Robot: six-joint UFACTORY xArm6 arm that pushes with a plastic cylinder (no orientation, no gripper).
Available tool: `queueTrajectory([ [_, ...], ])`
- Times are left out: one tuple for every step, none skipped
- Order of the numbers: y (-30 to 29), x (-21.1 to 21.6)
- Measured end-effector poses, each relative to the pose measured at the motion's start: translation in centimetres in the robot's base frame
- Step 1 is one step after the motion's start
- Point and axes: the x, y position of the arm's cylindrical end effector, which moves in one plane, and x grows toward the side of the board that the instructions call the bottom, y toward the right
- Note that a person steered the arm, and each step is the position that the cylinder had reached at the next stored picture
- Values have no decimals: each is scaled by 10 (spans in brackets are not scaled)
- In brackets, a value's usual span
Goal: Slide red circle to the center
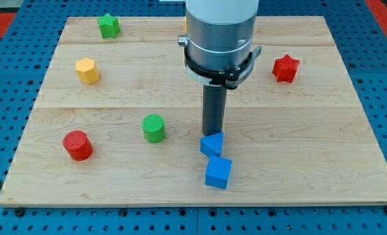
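The red circle (77,145) sits near the tabletop's (310,156) lower left, well apart from my tip (213,134), far off to the tip's left in the view and slightly lower. My tip is a bare rod with nothing to spread or pinch; it stands just above and touching, or nearly touching, the blue triangle (212,144). A blue cube (218,172) lies just below that. The green circle (154,127) is near the tip's left. The yellow hexagon (87,70) and green star (108,25) lie up-left, the red star (285,68) up-right.
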Motion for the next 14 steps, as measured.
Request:
queueTrajectory([
  [-31,19],
  [-101,23],
  [-117,2],
  [-137,71],
  [-240,75],
  [-228,-2],
  [-174,-50],
  [-192,-41],
  [-190,23],
  [-123,8],
  [-142,-57],
  [-154,-68],
  [-209,-92],
  [-132,-124],
])
